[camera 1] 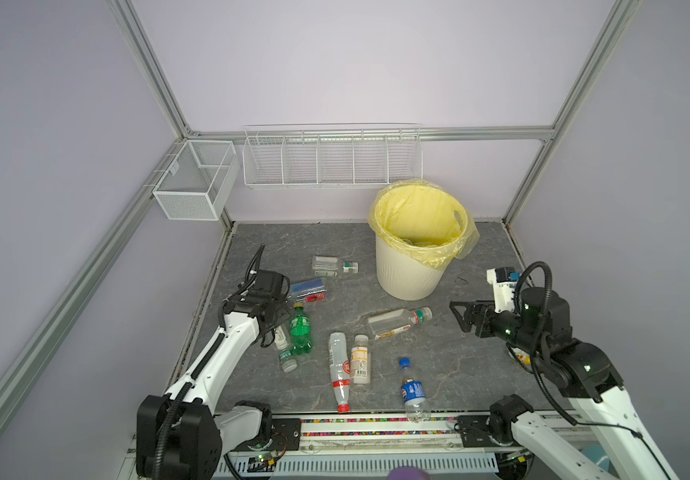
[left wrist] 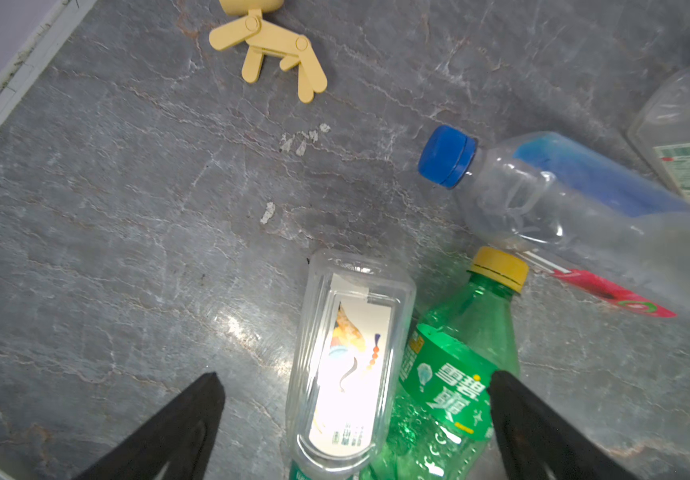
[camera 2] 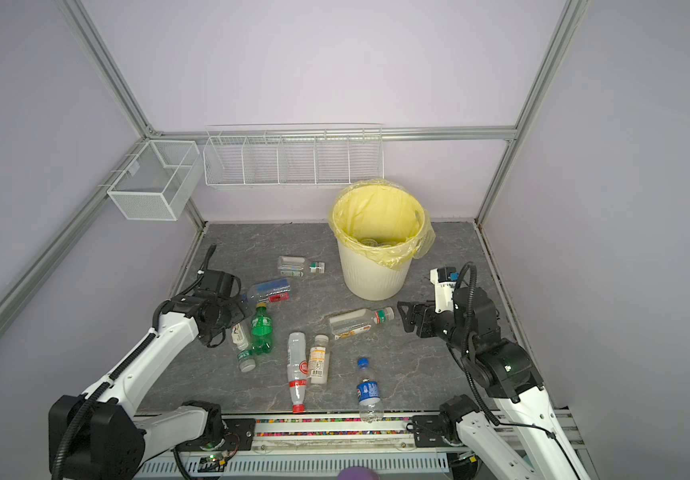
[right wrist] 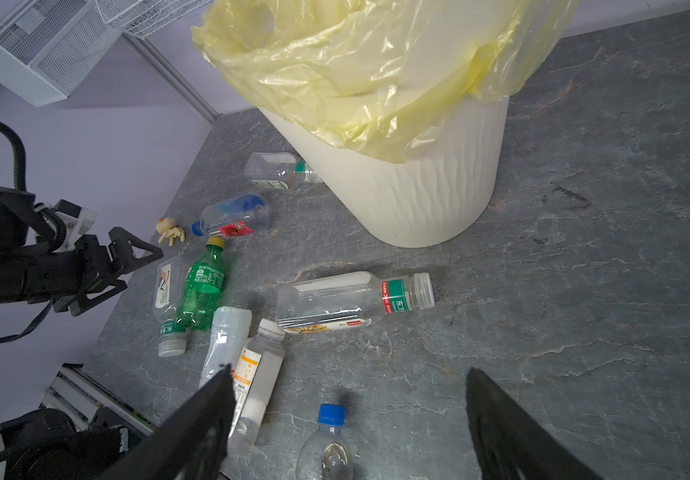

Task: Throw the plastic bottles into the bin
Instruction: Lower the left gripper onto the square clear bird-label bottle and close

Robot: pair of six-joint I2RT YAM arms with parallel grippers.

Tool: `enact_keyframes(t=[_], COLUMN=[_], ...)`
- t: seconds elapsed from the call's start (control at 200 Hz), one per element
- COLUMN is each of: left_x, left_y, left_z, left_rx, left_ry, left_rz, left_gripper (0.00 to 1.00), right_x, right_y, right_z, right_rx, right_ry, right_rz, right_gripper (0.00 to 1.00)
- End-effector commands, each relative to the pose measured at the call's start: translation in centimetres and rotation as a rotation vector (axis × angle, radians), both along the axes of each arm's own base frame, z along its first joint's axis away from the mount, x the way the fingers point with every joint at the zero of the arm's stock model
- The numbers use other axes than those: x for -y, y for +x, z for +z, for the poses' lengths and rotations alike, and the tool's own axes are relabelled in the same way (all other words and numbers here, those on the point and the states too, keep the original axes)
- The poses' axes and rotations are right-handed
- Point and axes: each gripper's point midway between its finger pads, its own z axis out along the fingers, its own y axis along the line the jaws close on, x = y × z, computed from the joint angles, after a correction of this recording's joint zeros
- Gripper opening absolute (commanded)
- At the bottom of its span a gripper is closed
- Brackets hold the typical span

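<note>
1. Left wrist view: left gripper jaws spread, empty, framing green bottle lettered in Chinese, lower centre.
2. Right gripper gapes, empty.
3. In a top view, bin centre-right, plastic bottles lower left.

Bare grey surface runs along the right side, from the front edge up past the bin. The right tool hangs there, jaws spread wide with nothing between them. A large clear bottle lies just ahead of it. The tall bin blocks the back. On the left, a green bottle and a flat clear bottle lie touching below the wide-spread left tool. Past them the surface is bare up to a tan toy figure.
</note>
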Motion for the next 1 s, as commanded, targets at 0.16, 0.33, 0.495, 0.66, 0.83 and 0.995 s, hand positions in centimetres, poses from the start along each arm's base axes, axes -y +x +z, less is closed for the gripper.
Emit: enact_keyframes(t=[0.16,0.33,0.495,0.66,0.83,0.995], left_x=[0.3,0.0,-0.1,-0.1,-0.3,-0.7], left_y=[0.2,0.1,-0.3,-0.5,-0.7,-0.3], left_z=[-2.7,-3.2,-4.1,-5.2,-5.9,-6.2], left_rx=[-0.081,-0.084,-0.104,-0.136,-0.127,-0.126], left_ry=[-0.001,0.017,0.023,0.029,0.034,0.059], left_rz=[-0.013,-0.008,-0.013,-0.018,-0.011,-0.011], left_gripper=[0.97,0.95,0.94,0.91,0.85,0.8], right_x=[-0.5,-0.3,-0.1,0.2,0.5,0.8], right_y=[-0.4,-0.6,-0.9,-1.1,-1.3,-1.3], right_z=[-0.9,-0.7,-1.1,-1.0,-0.7,-1.1], right_rx=[-0.018,-0.011,-0.017,-0.007,0.009,-0.006], right_ry=[-0.005,-0.021,-0.024,-0.02,-0.027,-0.031], right_rz=[0.042,0.041,0.038,0.029,0.016,0.0], right_gripper=[0.88,0.88,0.88,0.88,0.88,0.88])
